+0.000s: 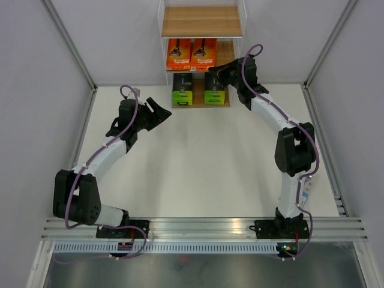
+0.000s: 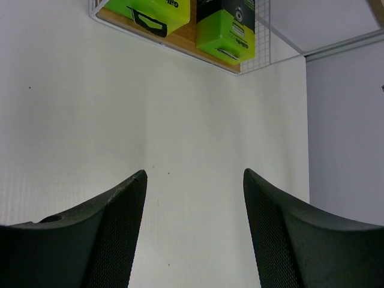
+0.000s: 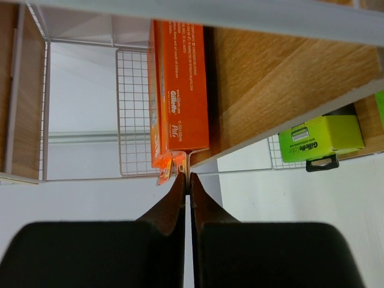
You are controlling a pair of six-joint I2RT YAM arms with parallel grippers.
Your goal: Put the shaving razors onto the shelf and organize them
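My black right gripper is showing a brownish sheen along its fingers, and my black left gripper is showing a fine mesh pattern. The tall shelf of light brown wood-grain boards is sitting in a white wire-grid frame. The flat orange razor packs are carrying white lettering. The bright green-and-black razor packs are glowing lime. The plain white desk is showing tiny dark specks.

We saw robot lab cell, not shop. White table boxed by plain grey panels on metal posts. Left arm and right arm bolted to rail at near edge, purple cables exposed. Small shelf held few razor packs, only shop-like thing we found.
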